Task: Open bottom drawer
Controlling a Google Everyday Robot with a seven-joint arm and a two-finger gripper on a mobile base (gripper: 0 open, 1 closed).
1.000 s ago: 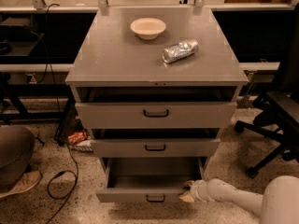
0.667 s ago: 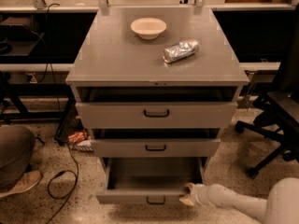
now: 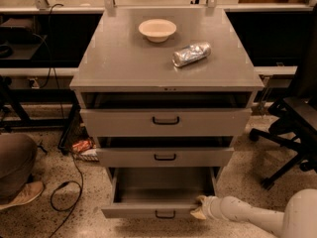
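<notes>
Gripper (image 3: 200,208) at right front corner of pulled-out bottom drawer (image 3: 143,211); grasp cannot be told.

The bottom drawer (image 3: 133,212) stands out from the cabinet (image 3: 148,66), its tray open from above, though the middle drawer (image 3: 198,157) overhangs the rear (leaving a low gap). The gripper (image 3: 199,210) sits at its front right corner; an office chair (image 3: 294,112) crowds the right side.
</notes>
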